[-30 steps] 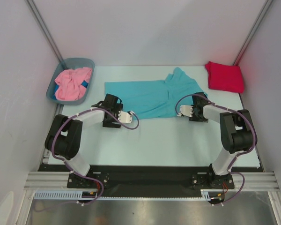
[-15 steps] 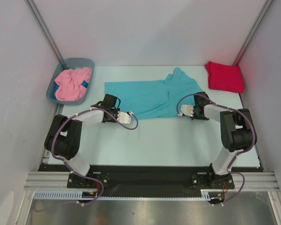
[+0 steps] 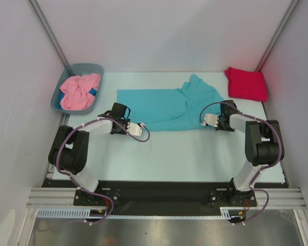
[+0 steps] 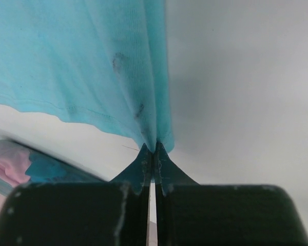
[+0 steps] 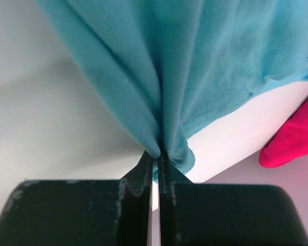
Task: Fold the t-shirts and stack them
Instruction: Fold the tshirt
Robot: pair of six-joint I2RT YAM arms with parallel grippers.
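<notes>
The turquoise t-shirt lies spread across the middle of the table. My left gripper is shut on its near left corner; in the left wrist view the cloth runs straight into the pinched jaws of that gripper. My right gripper is shut on the near right corner, where the turquoise cloth bunches between the jaws of the gripper. A folded crimson t-shirt lies at the back right, also seen as the red cloth. The pink t-shirt lies crumpled in the tub.
A grey-blue plastic tub stands at the back left against the wall. White walls close in the table on three sides. Both arm bases sit on the black rail at the near edge.
Both grippers have closed on the near corners of the turquoise shirt. The right gripper has shifted right and slightly back, and the cloth's near right edge has moved with it.
</notes>
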